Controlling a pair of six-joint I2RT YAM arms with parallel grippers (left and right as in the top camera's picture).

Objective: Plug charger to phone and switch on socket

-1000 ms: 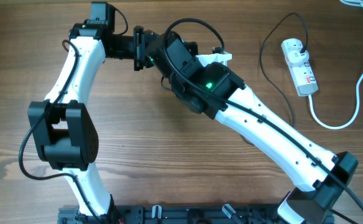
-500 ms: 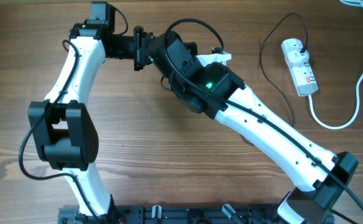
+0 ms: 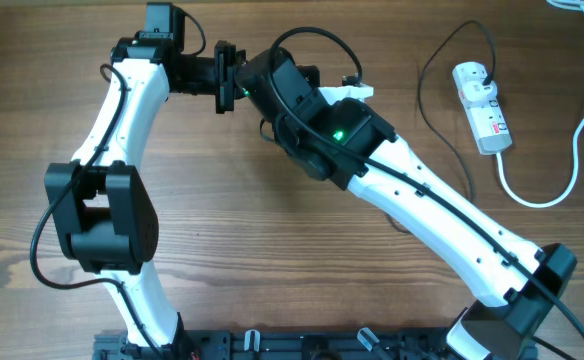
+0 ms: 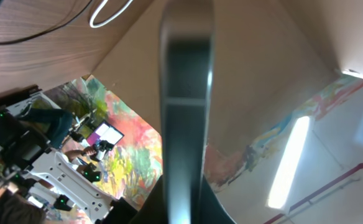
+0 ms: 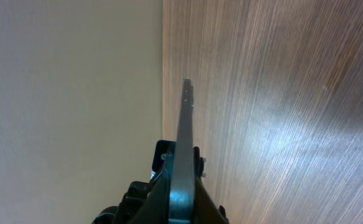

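Note:
The phone shows only edge-on, as a thin dark slab, in the left wrist view [image 4: 184,112] and in the right wrist view [image 5: 183,143]. My left gripper [image 4: 184,208] is shut on it, its jaws tight against both faces. My right gripper [image 5: 181,186] is opening to let go of the slab. Overhead, the two grippers meet at the table's far middle, left [image 3: 224,76] facing right [image 3: 257,78], and they hide the phone. The socket [image 3: 482,108] lies at the far right. The charger's black cable [image 3: 434,105] loops from it and runs under my right arm; its plug tip is hidden.
A thick white cord [image 3: 547,195] curls from the socket toward the far right corner. My right forearm [image 3: 442,215] lies diagonally across the table's middle, and my left arm [image 3: 112,130] stands along the left side. Bare wood [image 3: 272,260] lies between them.
My left gripper's jaws have closed onto the phone. The right wrist, the socket and cables have not moved.

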